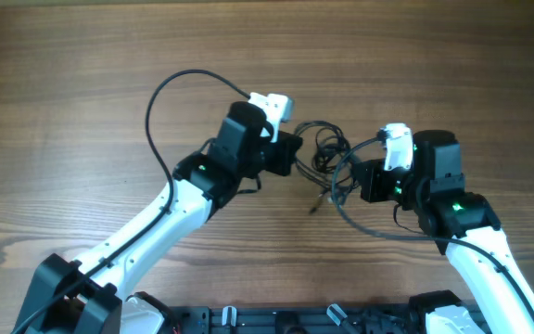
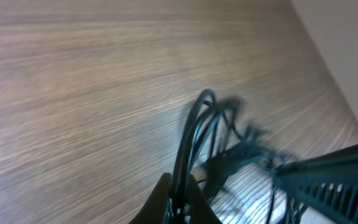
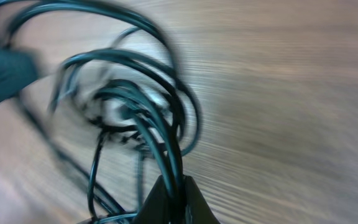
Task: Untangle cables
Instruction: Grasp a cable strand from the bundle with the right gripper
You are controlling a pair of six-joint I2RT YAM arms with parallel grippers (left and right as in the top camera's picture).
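Left gripper (image 2: 179, 202) and right gripper (image 3: 176, 199) each pinch strands on opposite sides of the cables (image 1: 327, 153), tangle between them over the worktop (image 1: 82, 93), probably so pulling apart loosens it.

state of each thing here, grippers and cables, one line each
left gripper, shut on the cables
right gripper, shut on the cables
cables, tangled in loose loops, pinched at both sides between the two grippers
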